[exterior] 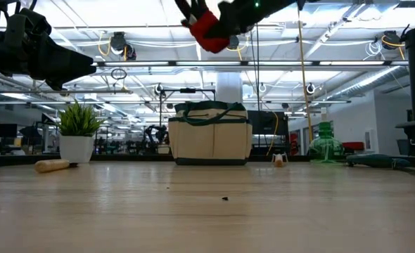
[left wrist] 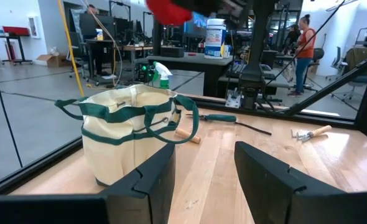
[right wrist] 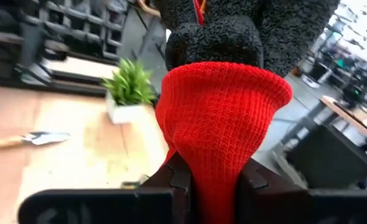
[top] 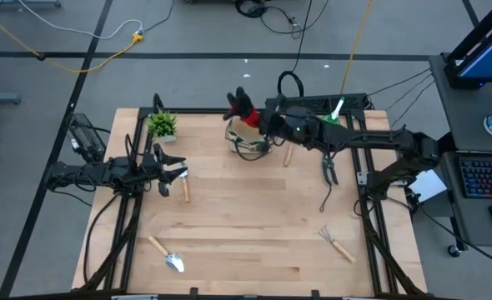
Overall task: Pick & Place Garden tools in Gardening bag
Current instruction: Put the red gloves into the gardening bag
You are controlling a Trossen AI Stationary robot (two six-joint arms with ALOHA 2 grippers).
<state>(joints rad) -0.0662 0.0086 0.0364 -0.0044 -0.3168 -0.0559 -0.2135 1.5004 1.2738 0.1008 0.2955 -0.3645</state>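
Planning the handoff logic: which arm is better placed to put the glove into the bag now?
The right. Its right gripper is shut on the red-black glove, held above the gardening bag. The left gripper is open, empty, over the table's left side, away from the bag.

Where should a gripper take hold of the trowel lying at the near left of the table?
Grip the trowel on its wooden handle, coming straight down from above. It lies flat with bare table all around, handle pointing toward the left arm's side and blade toward the table edge; the straight handle probably suits the fingers better than the blade.
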